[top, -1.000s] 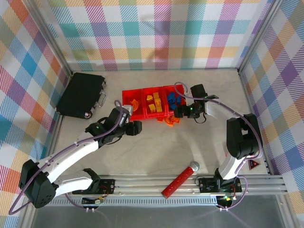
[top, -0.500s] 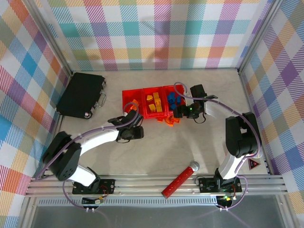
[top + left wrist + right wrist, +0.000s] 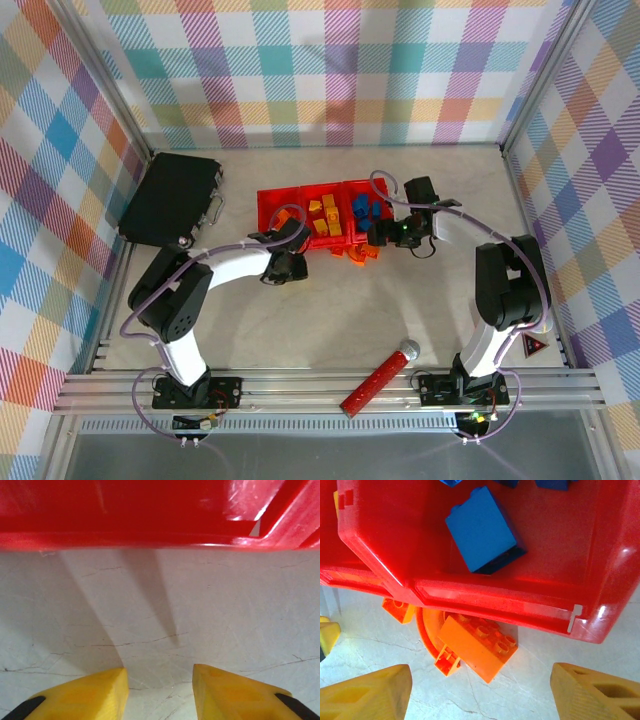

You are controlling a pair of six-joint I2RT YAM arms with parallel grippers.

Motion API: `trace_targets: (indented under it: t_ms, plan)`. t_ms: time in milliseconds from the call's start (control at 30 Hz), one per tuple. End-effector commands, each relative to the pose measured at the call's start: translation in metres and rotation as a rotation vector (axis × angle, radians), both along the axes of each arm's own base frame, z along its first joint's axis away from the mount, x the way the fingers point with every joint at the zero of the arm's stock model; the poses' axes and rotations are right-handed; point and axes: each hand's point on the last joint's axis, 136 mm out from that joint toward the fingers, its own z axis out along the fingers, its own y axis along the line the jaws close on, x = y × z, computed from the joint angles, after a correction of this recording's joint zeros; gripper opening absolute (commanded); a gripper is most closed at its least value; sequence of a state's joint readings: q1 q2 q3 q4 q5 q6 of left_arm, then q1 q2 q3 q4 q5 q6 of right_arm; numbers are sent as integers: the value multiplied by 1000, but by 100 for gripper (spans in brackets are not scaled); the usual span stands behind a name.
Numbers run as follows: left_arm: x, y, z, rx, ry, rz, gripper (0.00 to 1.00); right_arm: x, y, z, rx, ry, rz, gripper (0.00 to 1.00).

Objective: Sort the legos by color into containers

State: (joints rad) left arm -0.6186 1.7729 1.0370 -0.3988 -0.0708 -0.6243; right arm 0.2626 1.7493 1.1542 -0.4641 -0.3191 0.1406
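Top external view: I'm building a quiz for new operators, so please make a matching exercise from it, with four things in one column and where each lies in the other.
Things:
1. black case
2. red cylinder
3. blue legos
4. orange legos

Places:
a. inside the right container
b. loose on the table, just in front of the containers
c. far left of the table
d. near edge, by the rail

Pairs: 1-c, 2-d, 3-a, 4-b
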Motion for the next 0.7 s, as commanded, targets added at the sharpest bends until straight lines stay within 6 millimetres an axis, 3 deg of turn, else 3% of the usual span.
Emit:
trace_targets:
  t_ms: [0,133,400,667]
  plan:
    - [41,-8,1,-31,-93,12,38,8,6,1,33,-13,24,74]
    - [61,-20,3,-60,-129,2,37,11,8,-3,45,-2,24,74]
    - [81,-35,9,-100,-173,-10,34,12,18,-7,103,8,51,74]
    - [82,-39,29,-152,-248,-29,32,11,27,-13,145,20,81,74]
